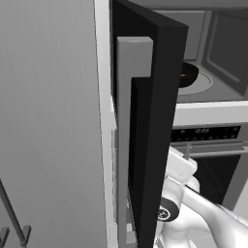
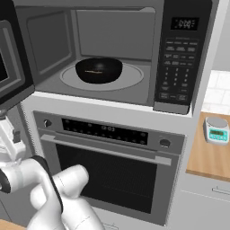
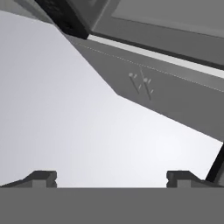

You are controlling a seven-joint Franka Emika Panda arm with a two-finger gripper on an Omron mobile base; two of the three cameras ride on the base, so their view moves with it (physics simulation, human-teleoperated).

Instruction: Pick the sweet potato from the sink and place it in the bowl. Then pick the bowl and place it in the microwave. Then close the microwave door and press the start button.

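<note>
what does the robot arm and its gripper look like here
The arm is glossy white, built of rounded tubular links with dark joint bands between them. One joint carries a round black cap with a pale ring marking. The gripper ends in two small dark, blocky finger tips. No loose cables show.

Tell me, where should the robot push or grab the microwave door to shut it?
The microwave door stands wide open, hinged on the microwave's left side, with the bowl already on the turntable. Best is probably the free edge farthest from the hinge, pressed from the outer black glass side: the panel is flat, with a grey bar handle, but pushing suits it better than pinching.
</note>
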